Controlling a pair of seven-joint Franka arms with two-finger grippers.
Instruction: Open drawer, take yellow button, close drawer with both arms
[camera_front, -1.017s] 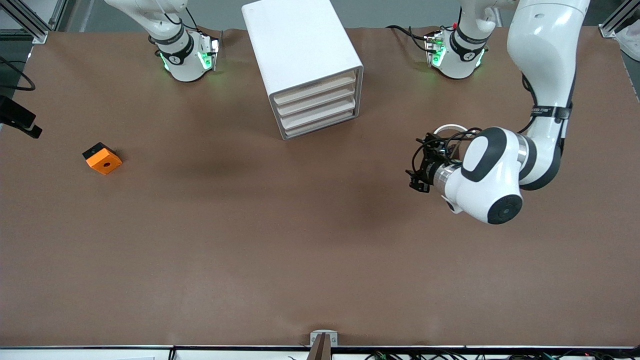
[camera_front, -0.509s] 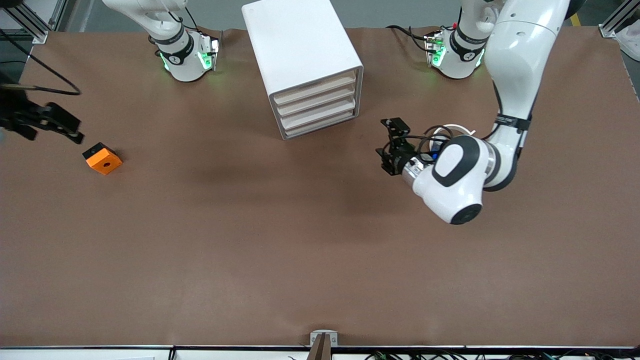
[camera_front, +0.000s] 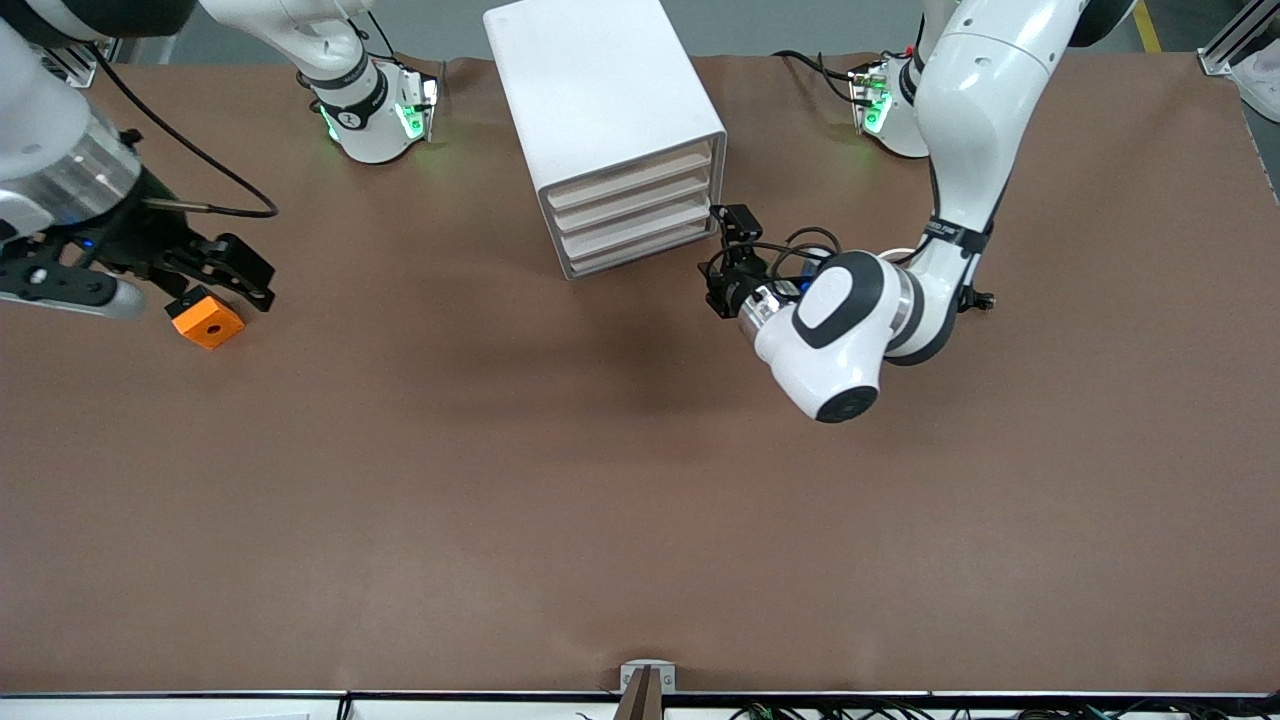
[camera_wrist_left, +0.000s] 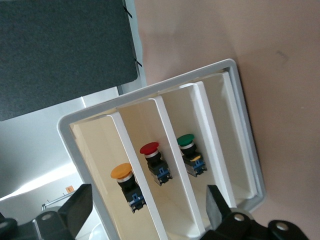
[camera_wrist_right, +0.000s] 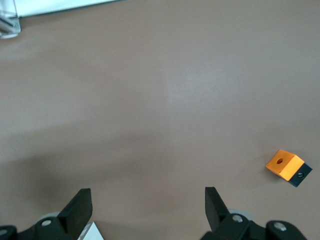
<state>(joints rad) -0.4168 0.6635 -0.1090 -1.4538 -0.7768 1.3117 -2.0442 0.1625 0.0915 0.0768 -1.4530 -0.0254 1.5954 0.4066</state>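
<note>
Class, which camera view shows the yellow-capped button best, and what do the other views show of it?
The left wrist view: the button sits in a compartment beside a red button and a green button. The front view shows only the cabinet's drawer fronts; the right wrist view shows none of it.

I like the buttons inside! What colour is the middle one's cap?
Red, between the orange-yellow and green ones; clearest in the left wrist view.

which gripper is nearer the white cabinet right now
Left. The left gripper sits beside the cabinet, by its drawer fronts. The right gripper is high above the table, off to one side of the orange block, toward the right arm's end of the table.
</note>
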